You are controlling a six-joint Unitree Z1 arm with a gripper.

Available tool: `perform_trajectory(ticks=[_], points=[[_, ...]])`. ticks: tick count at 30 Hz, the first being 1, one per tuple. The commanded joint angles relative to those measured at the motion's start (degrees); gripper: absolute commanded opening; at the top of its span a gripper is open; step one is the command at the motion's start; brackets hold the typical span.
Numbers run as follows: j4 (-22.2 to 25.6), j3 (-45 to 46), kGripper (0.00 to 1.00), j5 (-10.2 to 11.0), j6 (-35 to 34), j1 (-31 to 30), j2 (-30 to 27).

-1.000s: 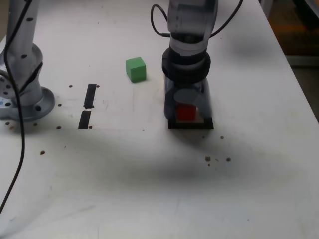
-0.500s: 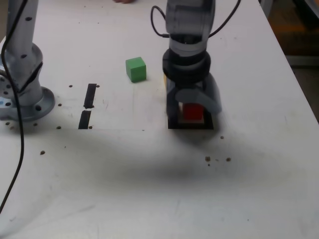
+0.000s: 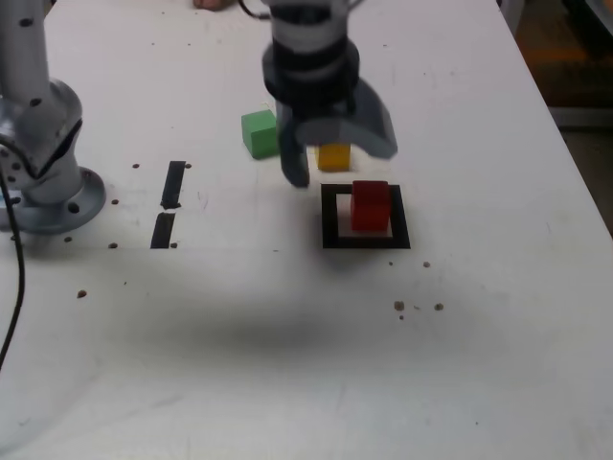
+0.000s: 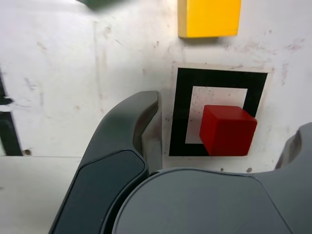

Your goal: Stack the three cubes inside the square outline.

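Red cube [image 3: 370,205] sits alone inside square outline [image 3: 330,218], toward its exterior-view right edge, on white worktop [image 3: 287,335]. Gripper [image 3: 337,153] hangs above worktop, jaws spread wide, holding nothing. Yellow cube [image 3: 333,157] lies just behind outline, partly hidden by jaws. Green cube [image 3: 259,133] sits to exterior view's left of yellow. Two black strips [image 3: 169,203] lie further left, near arm base [image 3: 48,153].

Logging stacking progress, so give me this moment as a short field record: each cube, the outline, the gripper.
small red cube: sits alone inside the outline, nothing stacked on it
thick black square outline: on the white table
small yellow cube: on the table beyond the outline
small green cube: on the table, exterior view's left of yellow
gripper: open, empty, raised
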Motion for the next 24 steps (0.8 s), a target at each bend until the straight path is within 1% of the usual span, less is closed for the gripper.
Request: perform_trajectory(ticks=[1,6,14,19,24], points=[[1.0,-0.1,0.97,0.5,-0.2,0.9,-1.1],[1.6,0.1,0.97,0.4,0.9,3.6,-1.4],[1.4,-1.1,0.96,-1.4,6.7,9.9,2.6],[1.3,-2.0,0.96,-1.6,9.9,12.7,4.8],[1.1,-2.4,0.98,-1.4,13.1,15.0,6.5]])
